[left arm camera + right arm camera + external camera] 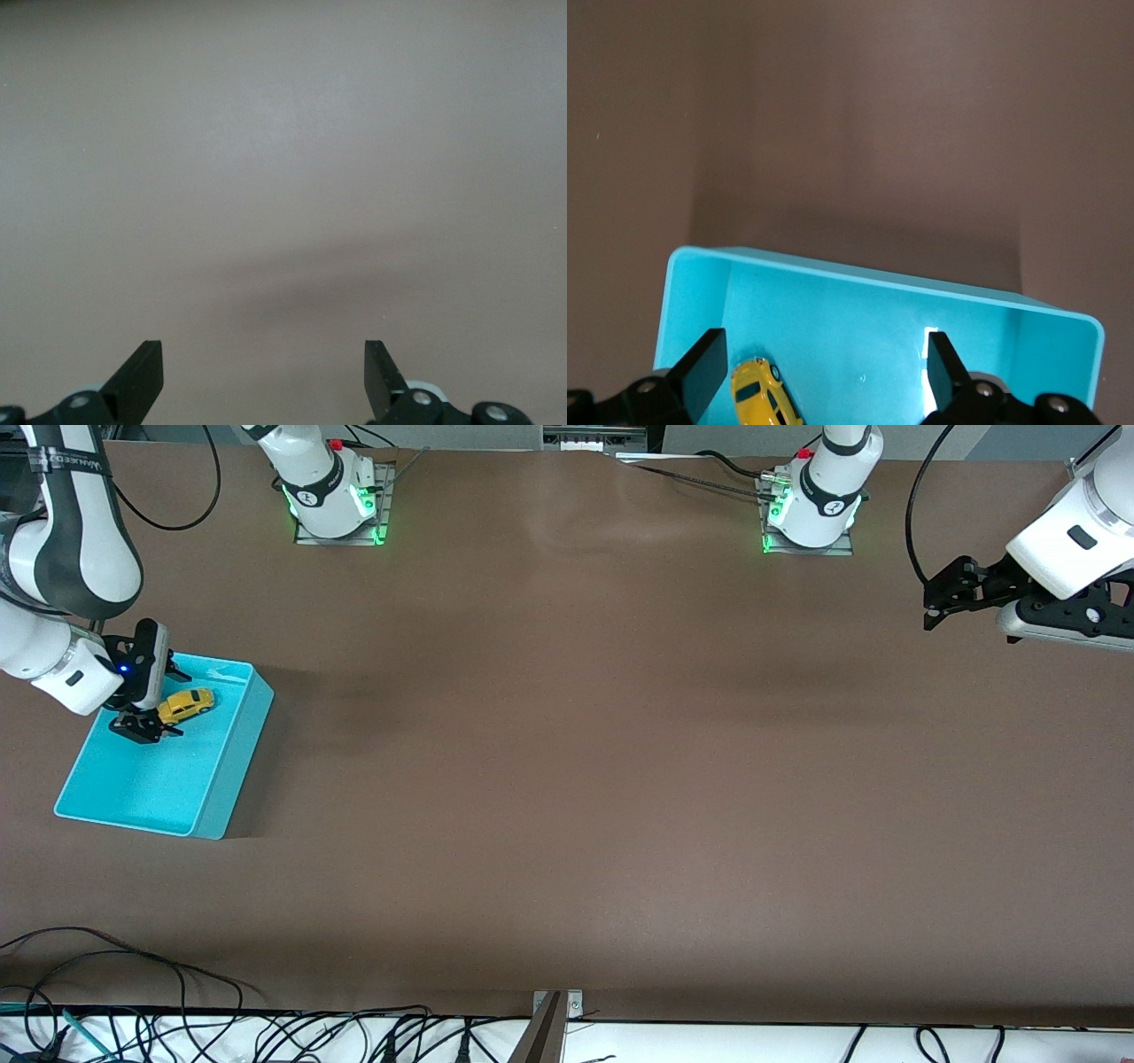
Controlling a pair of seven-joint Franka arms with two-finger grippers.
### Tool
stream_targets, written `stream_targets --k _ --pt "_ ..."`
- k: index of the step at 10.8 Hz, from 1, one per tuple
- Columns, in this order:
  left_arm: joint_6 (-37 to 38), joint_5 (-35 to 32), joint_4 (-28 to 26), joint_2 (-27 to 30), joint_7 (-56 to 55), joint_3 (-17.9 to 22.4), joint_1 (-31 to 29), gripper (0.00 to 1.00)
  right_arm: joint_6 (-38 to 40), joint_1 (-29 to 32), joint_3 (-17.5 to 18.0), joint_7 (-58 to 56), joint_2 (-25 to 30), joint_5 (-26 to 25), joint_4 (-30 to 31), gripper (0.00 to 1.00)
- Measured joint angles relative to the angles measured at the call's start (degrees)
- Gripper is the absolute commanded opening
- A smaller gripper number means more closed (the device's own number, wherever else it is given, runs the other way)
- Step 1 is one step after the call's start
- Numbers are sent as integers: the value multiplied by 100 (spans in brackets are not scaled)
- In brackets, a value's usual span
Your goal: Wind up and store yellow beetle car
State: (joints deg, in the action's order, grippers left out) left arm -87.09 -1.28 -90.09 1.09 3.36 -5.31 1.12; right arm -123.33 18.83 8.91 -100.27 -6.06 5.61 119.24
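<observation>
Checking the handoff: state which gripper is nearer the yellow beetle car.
Right. The right gripper hangs open over the turquoise bin, right beside the yellow beetle car lying in it. The left gripper waits open at the left arm's end of the table.

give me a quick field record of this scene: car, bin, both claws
car: yellow car lying in the bin, on its wheels, not held
bin: turquoise bin on the table at the right arm's end
right claw: right claw open, over the bin, beside the car
left claw: left claw open, empty, waiting over bare table at the left arm's end
stage: car stored
</observation>
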Motion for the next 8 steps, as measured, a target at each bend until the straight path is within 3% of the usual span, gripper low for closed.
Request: stream_targets --k 8 --pt "1 0 0 0 0 1 0 100 737 -1115 -282 4703 1046 213 -308 100"
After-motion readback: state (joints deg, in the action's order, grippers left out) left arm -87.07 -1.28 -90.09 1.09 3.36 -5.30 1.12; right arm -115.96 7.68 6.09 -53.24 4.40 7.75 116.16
